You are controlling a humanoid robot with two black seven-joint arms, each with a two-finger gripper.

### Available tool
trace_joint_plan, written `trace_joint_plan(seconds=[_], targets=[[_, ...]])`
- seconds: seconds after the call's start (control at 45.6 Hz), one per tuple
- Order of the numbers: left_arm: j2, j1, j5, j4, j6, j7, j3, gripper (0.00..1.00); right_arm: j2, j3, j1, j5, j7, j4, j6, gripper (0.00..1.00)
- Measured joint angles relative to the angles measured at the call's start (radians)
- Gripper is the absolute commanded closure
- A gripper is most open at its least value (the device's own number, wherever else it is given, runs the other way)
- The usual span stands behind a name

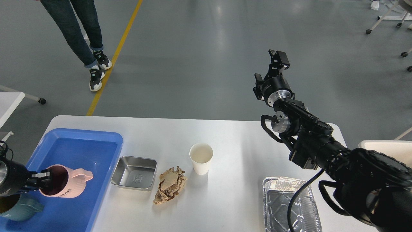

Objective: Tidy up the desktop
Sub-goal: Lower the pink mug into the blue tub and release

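Two mugs (66,185) in blue tray (80,141), left claw (43,180) pinching pink one, right claw (272,67) spread.

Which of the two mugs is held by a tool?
The pink mug, gripped at its rim by the left tool over the blue tray. The teal mug sits free in the tray's corner.

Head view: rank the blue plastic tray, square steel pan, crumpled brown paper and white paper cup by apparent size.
1. Blue plastic tray
2. Square steel pan
3. Crumpled brown paper
4. White paper cup, close to the paper, so unsure.
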Motion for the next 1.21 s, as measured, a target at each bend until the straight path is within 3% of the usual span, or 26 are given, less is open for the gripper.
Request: trace_joint_plan(seconds=[0.285,0.746,0.878,1.031,1.207], targets=[[-0.009,0.013,0.002,0.002,0.0,0.049,0.079,1.0,0.0,0.0,0.003,0.0,-0.001,0.0,0.0,0.0],[-0.056,0.013,0.022,0.034,0.0,0.077,0.108,0.98,0.0,0.0,0.003,0.0,-0.001,0.0,0.0,0.0],[-0.068,0.013,0.031,0.042,0.0,0.077,0.116,0.87,0.0,0.0,0.003,0.001,0.0,0.0,0.0,0.0],[-0.076,0.009,0.03,0.048,0.0,0.078,0.117,0.63,0.002,0.0,0.003,0.001,0.0,0.0,-0.001,0.0],[-0.077,0.006,0.022,0.05,0.0,0.075,0.105,0.43,0.005,0.0,0.003,0.001,0.0,0.001,-0.002,0.0]])
